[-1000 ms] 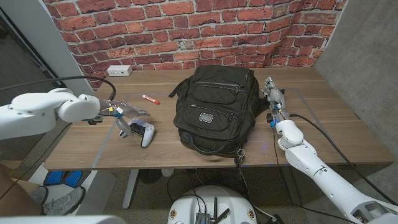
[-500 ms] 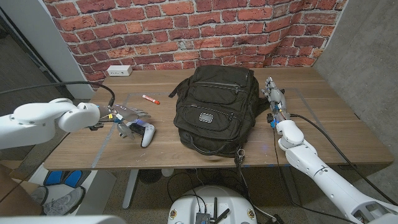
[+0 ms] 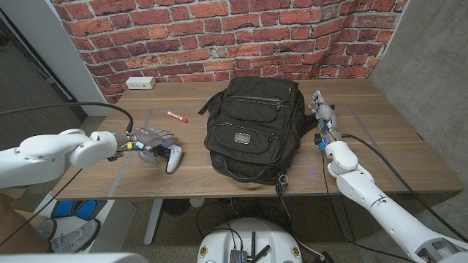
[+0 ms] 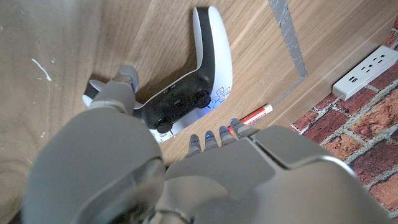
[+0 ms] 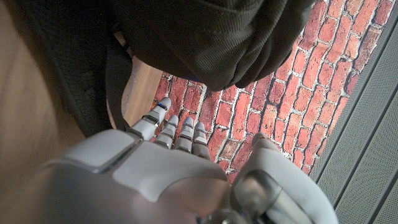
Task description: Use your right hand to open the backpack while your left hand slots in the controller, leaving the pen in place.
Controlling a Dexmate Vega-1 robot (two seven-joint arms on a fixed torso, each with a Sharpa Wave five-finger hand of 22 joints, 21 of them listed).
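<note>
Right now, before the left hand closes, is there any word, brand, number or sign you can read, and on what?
None can be read.
backpack: small metal badge on the front, too small to read.
pen: printing too small to read.
controller: button symbols blurred.
power strip: no legible marking.

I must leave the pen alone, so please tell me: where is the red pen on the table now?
In the head view the pen lies on the robot's left half of the table, between the power strip and the backpack, behind the controller.
</note>
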